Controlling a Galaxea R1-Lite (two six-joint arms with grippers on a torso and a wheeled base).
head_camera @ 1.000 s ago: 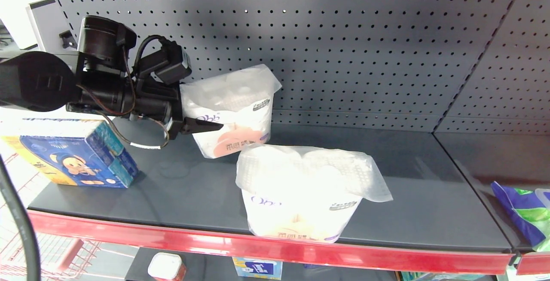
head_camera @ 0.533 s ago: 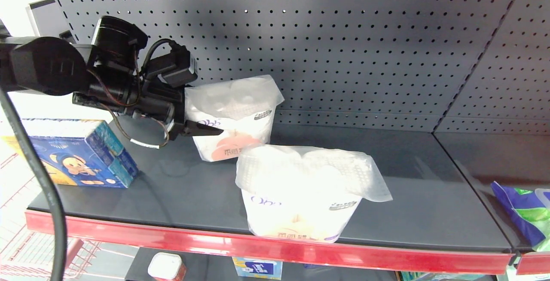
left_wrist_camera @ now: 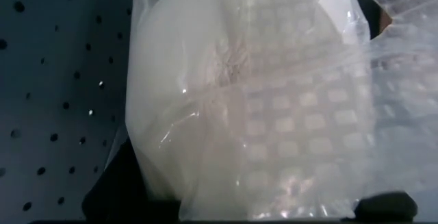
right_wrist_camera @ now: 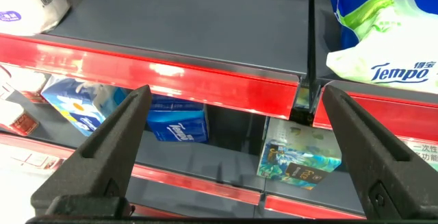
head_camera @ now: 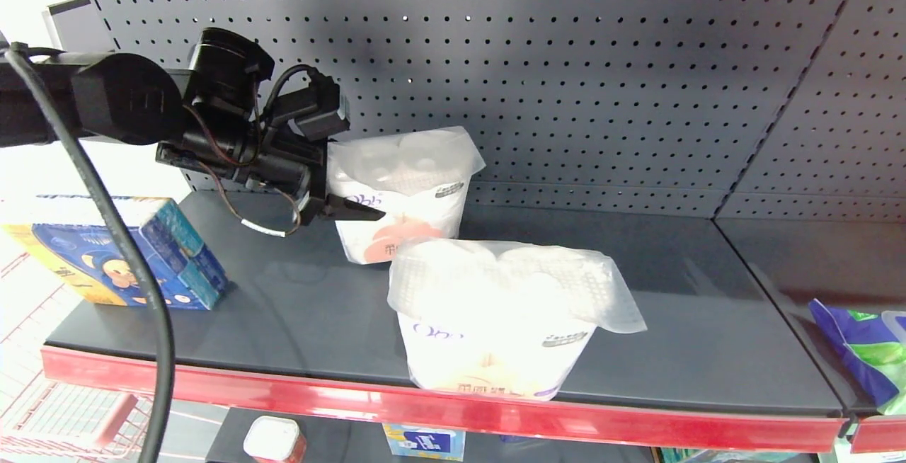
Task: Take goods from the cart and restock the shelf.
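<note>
My left gripper (head_camera: 340, 201) is shut on a white pack of toilet rolls (head_camera: 403, 190), holding it over the back of the grey shelf (head_camera: 679, 321), close to the pegboard. Its plastic wrap (left_wrist_camera: 274, 107) presses right up against the left wrist camera. A second, matching pack (head_camera: 495, 314) stands at the shelf's front edge, just ahead of the held one. My right gripper (right_wrist_camera: 233, 148) hangs open and empty in front of the lower shelves, fingers (right_wrist_camera: 102, 155) spread wide.
A blue tissue box (head_camera: 120, 250) sits at the shelf's left end. A green and blue bag (head_camera: 863, 357) lies on the neighbouring shelf at right. Red price rails (right_wrist_camera: 171, 70) front the shelves; boxed goods (right_wrist_camera: 301, 155) sit below. The red wire cart (head_camera: 49, 406) is at lower left.
The left arm has carried the held pack to the right and deeper into the shelf, lowering it towards the shelf surface behind the front pack. Everything else stayed put.
</note>
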